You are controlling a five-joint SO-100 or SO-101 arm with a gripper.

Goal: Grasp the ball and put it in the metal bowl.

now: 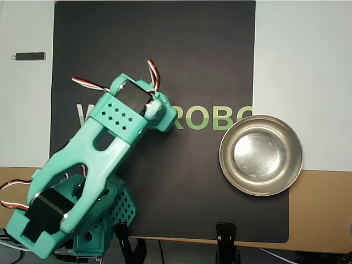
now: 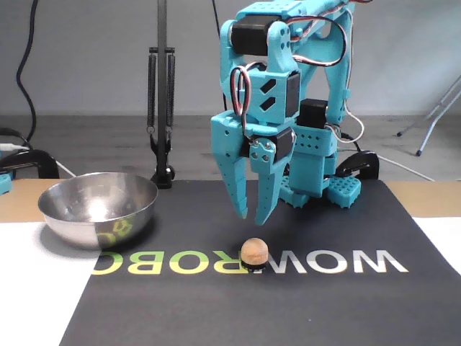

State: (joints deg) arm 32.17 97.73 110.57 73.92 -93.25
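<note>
In the fixed view the tan ball (image 2: pixel 253 250) rests on a small dark ring on the black mat, among the printed letters. My teal gripper (image 2: pixel 252 217) hangs straight above it, pointing down, its tips a short way over the ball. The fingers (image 2: pixel 234 180) stand narrowly open with nothing between them. The metal bowl (image 2: pixel 94 220) sits at the left, empty, with a bare bottom. Seen from overhead, the metal bowl (image 1: pixel 226 165) lies at the right mat edge. There the arm (image 1: pixel 110 137) covers both the ball and the fingers.
A black mat (image 1: pixel 198 66) with printed letters covers the table's middle. A small dark stick (image 1: pixel 30 56) lies on the white sheet at the overhead view's upper left. The arm's base (image 2: pixel 317 173) and a black clamp stand (image 2: pixel 161 108) sit behind the mat.
</note>
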